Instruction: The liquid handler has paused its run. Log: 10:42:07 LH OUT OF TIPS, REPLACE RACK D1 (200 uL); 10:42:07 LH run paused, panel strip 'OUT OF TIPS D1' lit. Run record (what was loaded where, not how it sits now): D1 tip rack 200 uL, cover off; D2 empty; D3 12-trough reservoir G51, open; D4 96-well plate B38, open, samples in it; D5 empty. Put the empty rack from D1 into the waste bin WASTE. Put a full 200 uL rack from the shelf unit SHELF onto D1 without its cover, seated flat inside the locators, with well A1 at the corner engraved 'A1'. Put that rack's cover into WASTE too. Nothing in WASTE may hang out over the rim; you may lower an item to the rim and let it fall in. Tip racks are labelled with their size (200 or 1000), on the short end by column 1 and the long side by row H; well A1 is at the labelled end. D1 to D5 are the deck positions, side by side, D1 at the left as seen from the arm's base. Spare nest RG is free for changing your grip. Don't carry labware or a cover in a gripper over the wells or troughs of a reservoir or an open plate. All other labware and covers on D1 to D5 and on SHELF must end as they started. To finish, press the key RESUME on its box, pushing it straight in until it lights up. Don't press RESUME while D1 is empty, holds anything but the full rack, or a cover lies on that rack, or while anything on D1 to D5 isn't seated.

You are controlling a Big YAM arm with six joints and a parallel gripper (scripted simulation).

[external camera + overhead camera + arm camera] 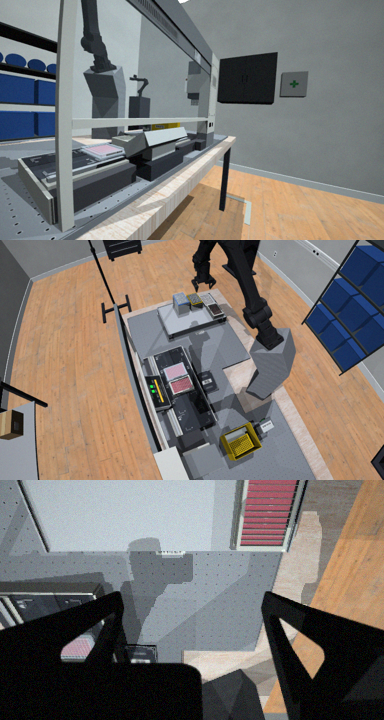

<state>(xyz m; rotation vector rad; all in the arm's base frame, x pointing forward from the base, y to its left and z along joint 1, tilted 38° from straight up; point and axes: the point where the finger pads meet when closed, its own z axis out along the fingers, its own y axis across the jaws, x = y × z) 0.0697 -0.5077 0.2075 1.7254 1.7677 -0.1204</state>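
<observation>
My gripper point(203, 283) is open and empty, high above the bare bench in front of the shelf unit SHELF point(192, 316); the yellow-trimmed rack point(194, 298) is on that shelf. A blue-trimmed rack point(180, 300), a white-topped rack point(206, 298) and a dark red plate point(215, 310) also stand on the shelf. In the wrist view the open fingers frame bare bench, with the shelf top point(125, 515) and the red plate point(270, 512) beyond. Deck position D1 point(193, 415) is bare. The yellow waste bin point(240, 440) holds a rack with a yellow grid inside the rim.
A pink plate point(175, 371) and a red reservoir point(181, 384) sit mid-deck. Spare nest RG point(208, 383) lies beside them. The panel point(157, 392) shows a lit yellow strip. The RESUME box point(266, 425) stands by the bin. The handler frame point(65, 113) spans the deck.
</observation>
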